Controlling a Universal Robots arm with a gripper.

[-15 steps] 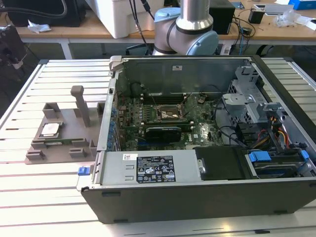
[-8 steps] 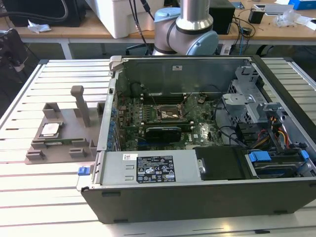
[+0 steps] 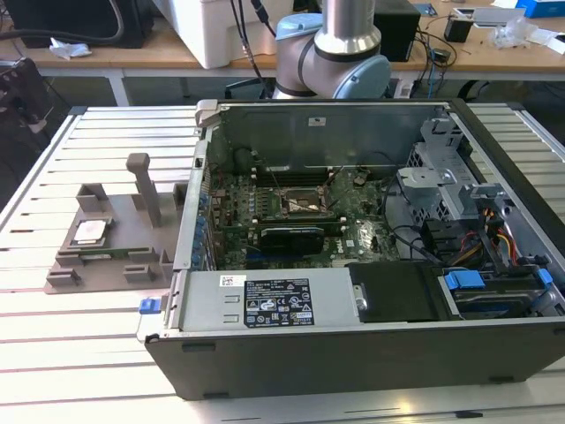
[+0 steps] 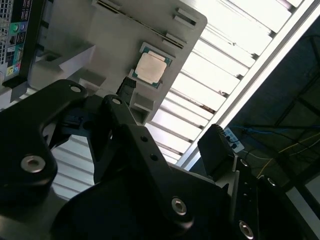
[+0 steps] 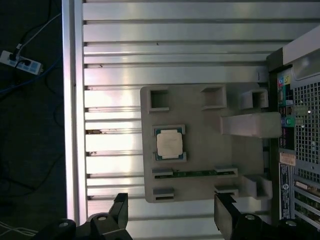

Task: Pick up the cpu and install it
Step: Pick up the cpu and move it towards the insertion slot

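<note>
The cpu (image 3: 90, 231) is a small square chip with a silver top. It lies flat in a recess of the grey plastic block (image 3: 115, 261) on the slatted table, at the exterior view's left. Both wrist views show the cpu (image 4: 151, 69) (image 5: 169, 143) from above, untouched. My gripper (image 5: 172, 212) (image 4: 170, 120) hangs open well above the block, its two black fingers (image 5: 120, 207) spread wide with nothing between them. The cpu lies a little beyond the fingertips in the first wrist view. The arm (image 3: 340, 44) rises behind the computer case.
An open computer case (image 3: 353, 353) lies on the table beside the block, with the motherboard's socket (image 3: 305, 205) and a black expansion card (image 3: 291, 237) inside. The block has an upright post (image 3: 146, 185). A power strip (image 5: 17, 59) lies on the floor past the table's edge (image 5: 72, 100).
</note>
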